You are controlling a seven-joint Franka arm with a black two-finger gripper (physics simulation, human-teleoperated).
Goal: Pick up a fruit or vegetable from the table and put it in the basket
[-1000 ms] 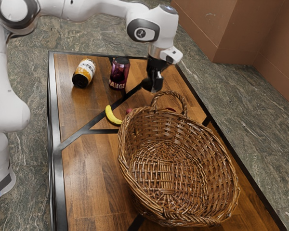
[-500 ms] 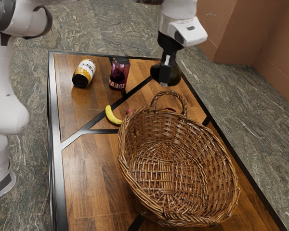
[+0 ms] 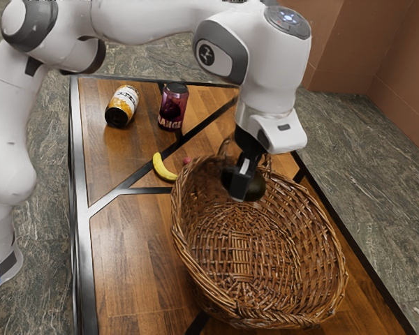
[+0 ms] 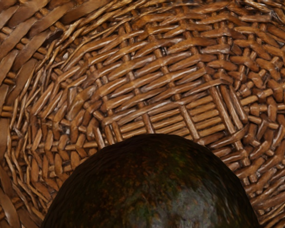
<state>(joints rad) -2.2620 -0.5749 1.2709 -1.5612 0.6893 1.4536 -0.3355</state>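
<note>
Avocado (image 3: 257, 188): held aloft at the fingertips, over the inside of the wicker basket (image 3: 318, 227), toward its far side.
Gripper (image 3: 243, 187): pointing down, pinching the avocado.
Banana (image 3: 162, 168): on the wooden table (image 3: 129, 251), beyond the basket, toward the exterior view's left.

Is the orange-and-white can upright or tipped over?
Tipped over: the can lies on its side on the table, its dark round end facing the camera.
</note>
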